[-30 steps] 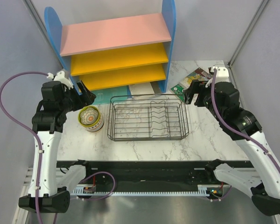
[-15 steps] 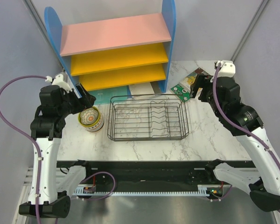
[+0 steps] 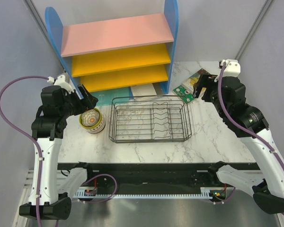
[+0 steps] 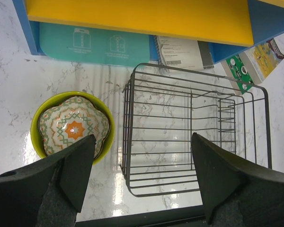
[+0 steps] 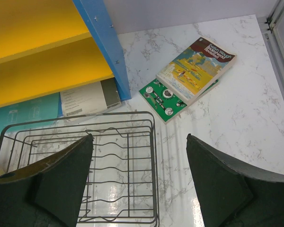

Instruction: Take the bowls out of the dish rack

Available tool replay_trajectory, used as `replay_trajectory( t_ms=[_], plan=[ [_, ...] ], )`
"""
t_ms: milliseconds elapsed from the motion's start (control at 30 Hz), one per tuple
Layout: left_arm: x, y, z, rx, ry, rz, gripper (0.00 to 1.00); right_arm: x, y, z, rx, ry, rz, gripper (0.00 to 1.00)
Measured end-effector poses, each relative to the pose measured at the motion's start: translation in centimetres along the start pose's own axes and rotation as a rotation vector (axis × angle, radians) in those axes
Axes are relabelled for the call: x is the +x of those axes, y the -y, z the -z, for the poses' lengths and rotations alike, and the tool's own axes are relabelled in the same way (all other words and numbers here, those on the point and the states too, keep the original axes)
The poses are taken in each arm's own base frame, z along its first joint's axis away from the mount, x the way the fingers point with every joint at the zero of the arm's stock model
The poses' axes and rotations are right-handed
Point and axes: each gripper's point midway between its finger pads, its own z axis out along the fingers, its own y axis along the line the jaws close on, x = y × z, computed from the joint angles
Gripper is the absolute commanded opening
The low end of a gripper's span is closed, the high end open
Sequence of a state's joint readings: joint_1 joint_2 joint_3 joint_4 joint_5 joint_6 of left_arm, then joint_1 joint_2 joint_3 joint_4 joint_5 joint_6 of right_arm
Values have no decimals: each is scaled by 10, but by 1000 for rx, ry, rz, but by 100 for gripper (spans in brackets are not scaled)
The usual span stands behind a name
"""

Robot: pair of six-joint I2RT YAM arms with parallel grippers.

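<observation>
Bowls (image 4: 73, 127) sit nested on the bench (image 3: 146, 149) just left of the rack (image 3: 150, 119), a patterned one inside a yellow-green one. The rack itself holds nothing. Over the last second your right arm has barely moved, staying beyond the rack's far right corner near the book (image 5: 196, 71). Your left arm has stayed poised by the bowls. Left fingers (image 4: 71, 170) and right fingers (image 5: 61, 175) stand wide apart, holding nothing. I read that as the unloading finished and the arms holding still. For room, the shelf (image 3: 118, 38) stands close behind the rack, so keep your left wrist clear of its blue side panel. Bare bench lies in front of the rack and to its right, short of the book.
</observation>
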State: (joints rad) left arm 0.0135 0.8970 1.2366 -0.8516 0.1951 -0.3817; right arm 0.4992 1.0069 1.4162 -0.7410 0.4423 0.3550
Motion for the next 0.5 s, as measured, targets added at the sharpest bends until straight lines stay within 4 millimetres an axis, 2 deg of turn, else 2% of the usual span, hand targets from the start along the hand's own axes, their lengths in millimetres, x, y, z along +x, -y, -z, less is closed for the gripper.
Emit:
replay_trajectory(
  t_ms=[167,500],
  plan=[
    [3,3,-2,21,-19,2,89,2,0,0,-2,-3,1,87],
    [5,7,-4,42,-35,4,88,27,-6,-7,-41,-68,4,87]
  ],
)
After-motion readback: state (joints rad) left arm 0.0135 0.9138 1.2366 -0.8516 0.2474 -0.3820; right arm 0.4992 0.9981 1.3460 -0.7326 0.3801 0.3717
